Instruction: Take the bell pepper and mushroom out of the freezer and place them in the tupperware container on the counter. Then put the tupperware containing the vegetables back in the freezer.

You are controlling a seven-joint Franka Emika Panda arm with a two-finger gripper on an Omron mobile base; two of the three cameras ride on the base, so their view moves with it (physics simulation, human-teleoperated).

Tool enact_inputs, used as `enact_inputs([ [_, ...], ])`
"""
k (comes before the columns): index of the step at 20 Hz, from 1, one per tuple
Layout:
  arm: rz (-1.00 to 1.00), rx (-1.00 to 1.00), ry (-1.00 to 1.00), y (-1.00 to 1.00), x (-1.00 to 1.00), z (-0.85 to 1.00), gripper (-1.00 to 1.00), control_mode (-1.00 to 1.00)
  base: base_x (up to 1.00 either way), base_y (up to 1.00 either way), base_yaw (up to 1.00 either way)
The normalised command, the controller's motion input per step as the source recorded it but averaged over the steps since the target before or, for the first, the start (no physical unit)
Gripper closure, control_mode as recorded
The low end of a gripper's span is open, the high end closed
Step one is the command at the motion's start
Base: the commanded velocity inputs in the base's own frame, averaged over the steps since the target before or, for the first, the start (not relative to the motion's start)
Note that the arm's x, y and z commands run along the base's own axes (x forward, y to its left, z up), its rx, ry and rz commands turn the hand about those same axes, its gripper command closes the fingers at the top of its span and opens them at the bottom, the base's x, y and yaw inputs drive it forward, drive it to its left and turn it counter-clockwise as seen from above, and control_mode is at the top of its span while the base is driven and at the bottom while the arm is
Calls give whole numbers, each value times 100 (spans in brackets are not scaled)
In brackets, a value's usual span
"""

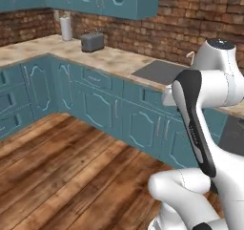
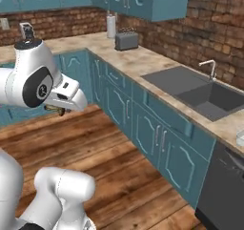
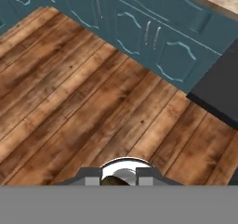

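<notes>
My gripper [image 2: 57, 110] hangs over the wooden floor, well in front of the teal cabinets, and is shut on the small tan-brown mushroom [image 2: 60, 111]. In the hand view the mushroom [image 3: 114, 181] shows as a brown spot between the finger tips of the gripper [image 3: 122, 179], at the bottom. The tan marbled counter [image 2: 143, 62] runs along the brick wall. A pale corner of the tupperware container [image 2: 240, 138] sits on it at the right edge of the right base view. The bell pepper and the freezer are out of view.
A dark sink [image 2: 209, 98] with a faucet [image 2: 209, 67] is set in the counter. A grey toaster [image 2: 126, 40] and a paper towel roll [image 2: 111, 26] stand farther along. A dark dishwasher [image 2: 224, 186] is under the counter's near end. Open wood floor [image 3: 83, 107] lies below the hand.
</notes>
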Motion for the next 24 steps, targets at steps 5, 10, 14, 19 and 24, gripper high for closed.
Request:
enact_inputs([
  [5,0,0,0,0,0,0,100,100,57,0,-63],
  [10,0,0,0,0,0,0,100,100,74,0,-58],
  [14,0,0,0,0,0,0,100,100,89,0,-52],
  [19,0,0,0,0,0,0,100,100,84,0,-52],
  [24,0,0,0,0,0,0,100,100,79,0,-54],
])
